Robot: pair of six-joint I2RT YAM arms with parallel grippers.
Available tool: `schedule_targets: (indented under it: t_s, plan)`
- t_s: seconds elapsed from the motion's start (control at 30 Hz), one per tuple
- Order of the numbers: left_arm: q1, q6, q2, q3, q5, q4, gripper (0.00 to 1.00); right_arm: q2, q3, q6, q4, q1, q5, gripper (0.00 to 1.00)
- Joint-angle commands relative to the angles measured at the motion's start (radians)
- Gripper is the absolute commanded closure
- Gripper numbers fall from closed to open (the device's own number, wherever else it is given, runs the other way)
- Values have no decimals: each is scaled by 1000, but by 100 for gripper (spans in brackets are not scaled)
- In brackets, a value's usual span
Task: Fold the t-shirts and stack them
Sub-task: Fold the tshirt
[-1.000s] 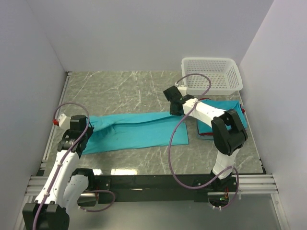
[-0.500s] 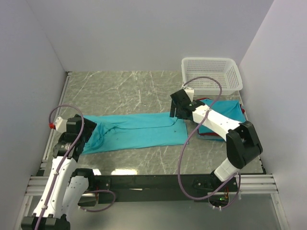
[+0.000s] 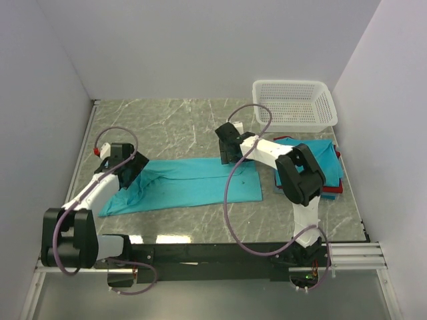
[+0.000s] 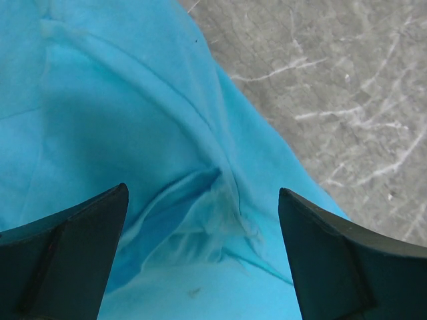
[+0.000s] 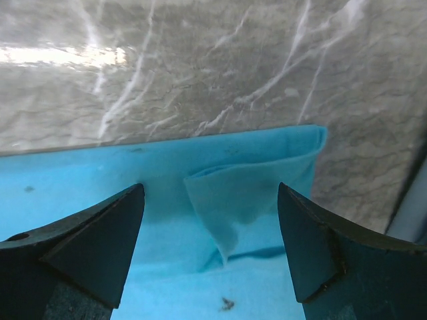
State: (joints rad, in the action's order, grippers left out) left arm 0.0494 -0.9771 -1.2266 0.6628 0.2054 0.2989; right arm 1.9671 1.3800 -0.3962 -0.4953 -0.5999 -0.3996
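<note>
A teal t-shirt [image 3: 193, 183], folded into a long strip, lies flat across the middle of the table. My left gripper [image 3: 133, 173] hovers open over its rumpled left end; wrinkled teal cloth [image 4: 200, 200] shows between the wide-apart fingers [image 4: 67, 247], nothing gripped. My right gripper [image 3: 227, 150] stands open over the strip's far edge near its right end, above a turned-over flap of cloth [image 5: 247, 193]. A stack of folded t-shirts [image 3: 320, 155], teal on top with a red edge [image 3: 333, 189] below, sits at the right, partly hidden by the right arm.
A white mesh basket [image 3: 293, 103] stands at the back right corner, just behind the stack. Grey marble table [image 3: 167, 127] shows behind the strip. White walls close in on three sides.
Both grippers have opened and let go of the teal shirt. The right gripper moved left along the far edge. The left arm swung out and its gripper now sits further in over the left end.
</note>
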Motion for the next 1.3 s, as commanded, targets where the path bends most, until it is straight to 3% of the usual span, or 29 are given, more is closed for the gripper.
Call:
schedule_targets:
  t_s: [0.0, 0.23, 0.93, 1.17, 1.27]
  plan:
    - [0, 38, -46, 44, -3, -95, 1, 42, 57, 13, -46, 2, -56, 13]
    - [-5, 37, -71, 6, -24, -149, 0, 20, -5, -62, -92, 46, -169, 13]
    - [-29, 60, -97, -8, 8, -139, 1, -336, -305, -190, -95, 111, -208, 13]
    - [-72, 75, -68, -12, -37, -159, 1, -442, -325, -100, -8, 103, -78, 13]
    - [-72, 97, -71, -17, -80, -207, 1, -481, -346, -34, 107, 98, 175, 13]
